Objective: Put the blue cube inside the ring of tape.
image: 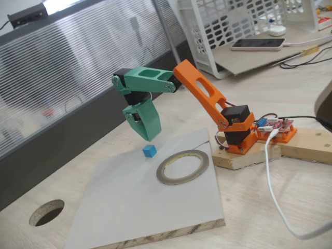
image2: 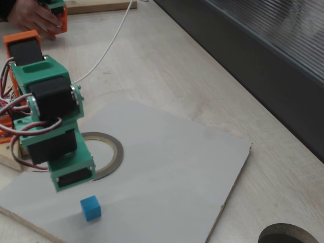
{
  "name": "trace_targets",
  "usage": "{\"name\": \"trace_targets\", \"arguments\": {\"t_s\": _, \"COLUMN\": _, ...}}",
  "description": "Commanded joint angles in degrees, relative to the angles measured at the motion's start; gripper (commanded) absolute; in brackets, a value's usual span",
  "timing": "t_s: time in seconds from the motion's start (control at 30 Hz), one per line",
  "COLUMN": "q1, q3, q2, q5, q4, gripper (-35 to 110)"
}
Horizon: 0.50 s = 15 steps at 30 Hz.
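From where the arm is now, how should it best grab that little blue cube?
Probably from straight above, closing on two opposite flat sides of the cube. It sits flat on the grey board, apart from the tape ring, with open space around it. The gripper hangs just above it, so a short drop should do.

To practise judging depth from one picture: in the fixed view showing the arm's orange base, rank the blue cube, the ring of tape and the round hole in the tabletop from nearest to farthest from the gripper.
From the gripper:
1. the blue cube, just below the fingertips on the grey board.
2. the ring of tape, lower right of the cube, on the same board.
3. the round hole, far lower left in the wooden tabletop.
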<state>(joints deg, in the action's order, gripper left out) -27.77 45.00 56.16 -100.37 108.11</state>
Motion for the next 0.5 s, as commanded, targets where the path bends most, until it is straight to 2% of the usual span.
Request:
{"name": "trace_targets", "arguments": {"t_s": 0.0, "q1": -0.4, "q3": -1.7, "q2": 0.7, "q5": -0.1, "q4": -2.1, "gripper": 0}}
{"name": "trace_targets", "arguments": {"t_s": 0.23, "q1": -0.4, "q3": -1.3, "q2": 0.7, "q5": -0.1, "q4": -7.0, "gripper": 0}}
{"name": "trace_targets", "arguments": {"t_s": 0.47, "q1": -0.4, "q3": -1.1, "q2": 0.8, "q5": -0.2, "q4": -7.2, "gripper": 0}}
